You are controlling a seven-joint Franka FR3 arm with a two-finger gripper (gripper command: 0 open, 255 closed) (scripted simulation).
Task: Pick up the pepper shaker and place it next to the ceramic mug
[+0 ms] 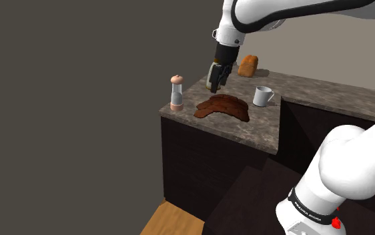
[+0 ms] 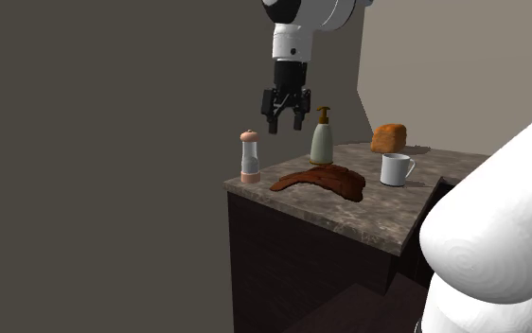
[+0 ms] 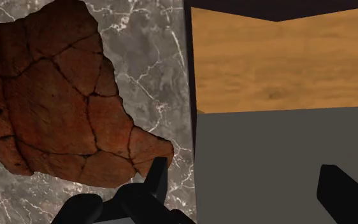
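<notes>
You have one mottled grey stone counter (image 1: 259,123). On it, count one clear shaker with a pinkish cap and base (image 1: 176,93), one white handled mug (image 1: 262,96), one pale green pump bottle (image 2: 322,137), one golden-brown bread loaf (image 1: 248,65) and one flat, cracked reddish-brown slab (image 1: 223,105).

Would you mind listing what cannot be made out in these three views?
Shoulder view: the soap bottle is mostly hidden behind the gripper.
Wrist view: the brown cracked slab is cut off by the picture's edge.
Second exterior view: the white arm covers part of the counter beside the mug.
Either exterior view: what the pepper shaker holds is too small to tell.
</notes>
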